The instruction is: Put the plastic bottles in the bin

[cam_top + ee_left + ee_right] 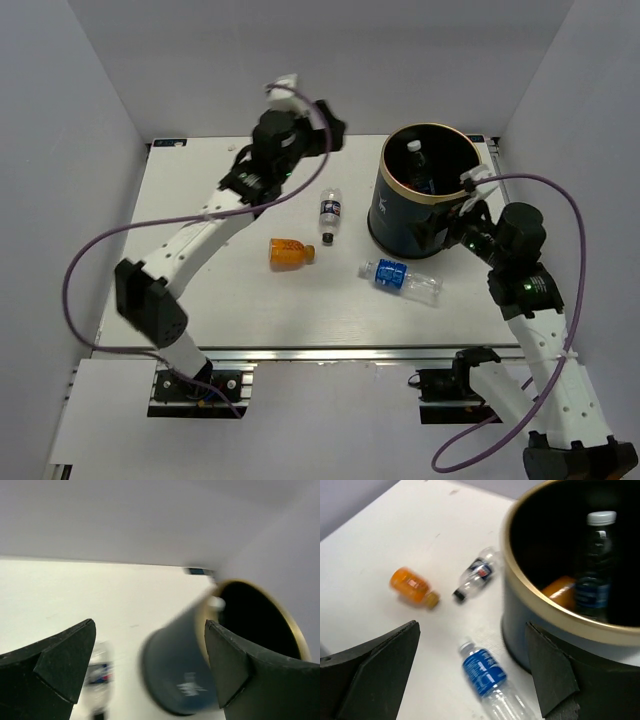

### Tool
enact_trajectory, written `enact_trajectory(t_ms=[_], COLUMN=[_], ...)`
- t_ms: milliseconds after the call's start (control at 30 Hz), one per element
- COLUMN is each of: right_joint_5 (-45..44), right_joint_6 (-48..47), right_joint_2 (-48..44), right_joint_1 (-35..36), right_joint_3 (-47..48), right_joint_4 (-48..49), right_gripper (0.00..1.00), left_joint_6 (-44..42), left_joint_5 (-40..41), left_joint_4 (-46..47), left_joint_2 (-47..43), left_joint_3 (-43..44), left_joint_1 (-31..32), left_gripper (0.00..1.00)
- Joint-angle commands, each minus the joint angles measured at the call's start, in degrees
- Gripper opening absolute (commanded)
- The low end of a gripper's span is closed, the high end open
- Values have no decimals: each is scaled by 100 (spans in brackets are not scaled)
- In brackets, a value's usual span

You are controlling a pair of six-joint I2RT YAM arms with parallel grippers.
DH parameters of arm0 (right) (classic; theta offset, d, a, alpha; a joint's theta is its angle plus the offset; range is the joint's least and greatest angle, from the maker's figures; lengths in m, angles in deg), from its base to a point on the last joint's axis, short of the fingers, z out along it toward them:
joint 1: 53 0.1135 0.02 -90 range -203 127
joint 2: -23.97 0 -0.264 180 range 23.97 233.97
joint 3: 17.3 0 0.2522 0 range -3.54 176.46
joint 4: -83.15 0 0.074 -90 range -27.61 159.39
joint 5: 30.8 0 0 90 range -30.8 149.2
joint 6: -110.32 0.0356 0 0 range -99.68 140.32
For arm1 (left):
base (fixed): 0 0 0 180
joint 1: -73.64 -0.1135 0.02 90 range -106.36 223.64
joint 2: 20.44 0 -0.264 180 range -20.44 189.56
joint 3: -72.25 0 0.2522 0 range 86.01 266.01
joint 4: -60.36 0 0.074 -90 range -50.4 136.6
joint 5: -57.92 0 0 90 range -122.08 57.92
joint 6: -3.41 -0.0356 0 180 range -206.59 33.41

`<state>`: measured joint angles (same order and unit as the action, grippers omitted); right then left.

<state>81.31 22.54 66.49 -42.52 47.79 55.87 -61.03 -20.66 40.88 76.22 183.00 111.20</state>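
Your left gripper (150, 625) and right gripper (472, 626) stood spread, empty; the navy gold-rimmed cylindrical bin (395, 215) at two o'clock held an upright clear plastic bottle (595, 570); the stubby orange bottle (290, 252), dark-labelled bottle (330, 212) and blue-labelled bottle (400, 278) lay around its eight o'clock.

bin (175, 680): blurry in the left wrist view, right side behind a black finger (240, 680); cut off at the right in the right wrist view.
small bottle (99, 675): a smear, lower end off the picture.
blue bottle (482, 672): bottom end off the picture.
orange thing (560, 592): half behind the standing bottle (597, 570), cannot tell what.
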Motion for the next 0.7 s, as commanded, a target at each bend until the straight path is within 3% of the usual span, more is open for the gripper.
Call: enact_trajectory(t_ms=[0,167,333,467,667], right_joint_5=[752,-442,-2867,-3343,-4942], right_joint_6=[-538,-810,-1074,-1198,-1118], right_joint_2=[45,790,1837,2916,3789], right_joint_1=[480,1736,3354,3522,3514], right_joint_3=[158,386,553,562,422], right_joint_4=[-142,-844,-1486,-2014,-2348], right_gripper=[89,89,89,89,89], left_joint_6=[606,1467,2540,2937,3077], left_joint_5=[798,2108,2759,3138,3367], left_joint_4=[-324,-991,-1668,-2029,-2241], left_joint_2=[-928,-2168,-2810,-3223,-3575], left_joint_3=[-1258,-2929,-4091,-4495,-4829], left_joint_1=[-599,-724,-759,-768,-785], left_gripper=[98,98,98,98,98])
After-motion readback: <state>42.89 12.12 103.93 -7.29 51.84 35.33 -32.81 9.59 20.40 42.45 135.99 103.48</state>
